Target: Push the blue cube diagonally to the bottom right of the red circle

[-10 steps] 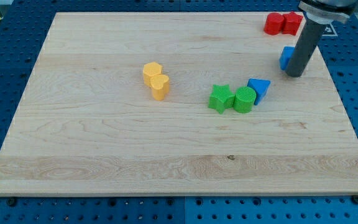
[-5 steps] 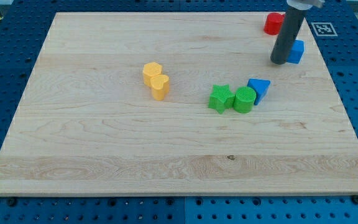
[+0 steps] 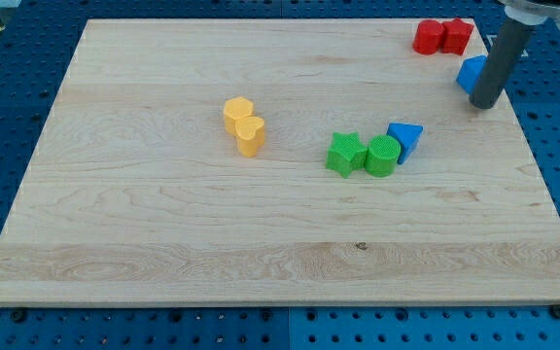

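My tip (image 3: 483,105) sits at the far right of the board, nothing to clench, just the bare rod pressed against the blue cube's (image 3: 471,73) right face, partly hiding it. The cube lies just near and right of the red circle (image 3: 427,37). It looks light, rigid and free-sliding, so I'd push a flat face squarely. The rod leans slightly, descending from the view's top right.
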`<state>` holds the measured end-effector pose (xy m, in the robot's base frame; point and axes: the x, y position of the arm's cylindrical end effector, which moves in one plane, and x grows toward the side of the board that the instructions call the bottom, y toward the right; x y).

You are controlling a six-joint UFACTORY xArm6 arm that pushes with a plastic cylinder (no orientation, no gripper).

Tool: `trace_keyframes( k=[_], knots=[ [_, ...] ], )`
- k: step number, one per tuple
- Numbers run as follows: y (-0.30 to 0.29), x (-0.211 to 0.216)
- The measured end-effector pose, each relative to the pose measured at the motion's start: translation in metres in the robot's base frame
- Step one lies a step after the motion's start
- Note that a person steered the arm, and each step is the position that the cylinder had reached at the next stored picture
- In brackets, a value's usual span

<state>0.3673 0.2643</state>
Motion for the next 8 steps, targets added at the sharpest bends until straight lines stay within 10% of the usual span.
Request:
trace_keyframes(
  k=[8],
  knots=[
    [0.002, -0.044]
  ],
)
